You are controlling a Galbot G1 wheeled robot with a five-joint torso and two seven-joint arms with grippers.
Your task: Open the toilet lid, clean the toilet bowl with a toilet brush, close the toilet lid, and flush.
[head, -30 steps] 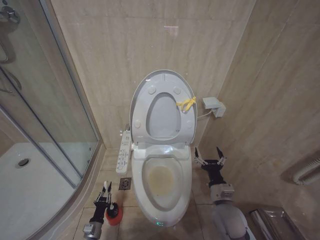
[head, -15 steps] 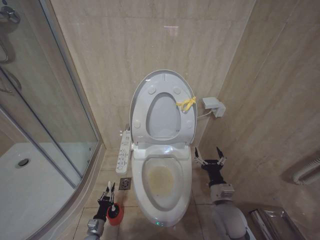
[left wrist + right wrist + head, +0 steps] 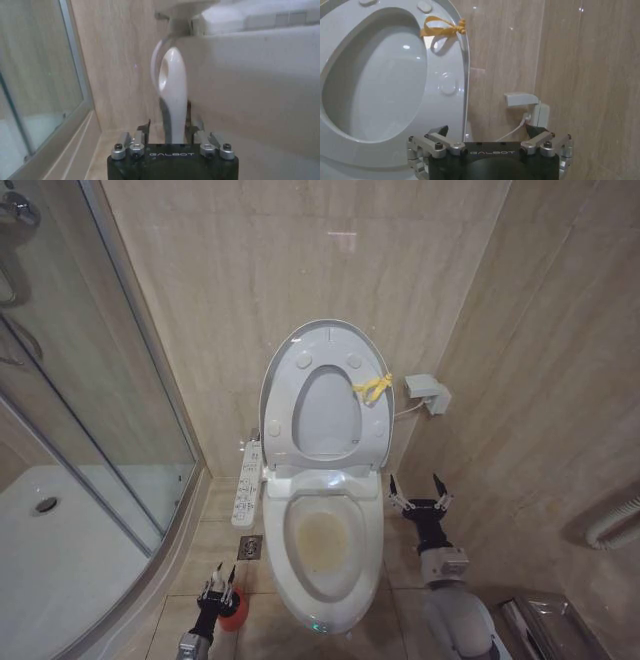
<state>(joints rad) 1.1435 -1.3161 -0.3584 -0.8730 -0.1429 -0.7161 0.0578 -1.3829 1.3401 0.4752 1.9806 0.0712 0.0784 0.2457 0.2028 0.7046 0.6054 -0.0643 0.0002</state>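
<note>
- The toilet lid stands upright against the wall together with the seat ring, so the toilet bowl lies open below; its brownish stain is exposed, which suggests the opening step is done.
- The yellow tie sits at the lid's right edge, probably as a pull loop for a gripper.
- The left gripper is low on the floor to the left of the bowl, right over the red holder cup, where it is setting the toilet brush back.
- The left wrist view shows what the head view cannot: the brush's white looped handle rises between the fingers, which sit close on either side of it. They are opening around the handle, and firm contact is hard to confirm.
- The bristle head is hidden.
- The right gripper waits to the right of the bowl, jaws spread wide and holding nothing, well clear of the left arm's work.
- The right wrist view brings the tie and lid rim up close, plus a small wall box with a cable, which the head view shows small beside the lid.
</note>
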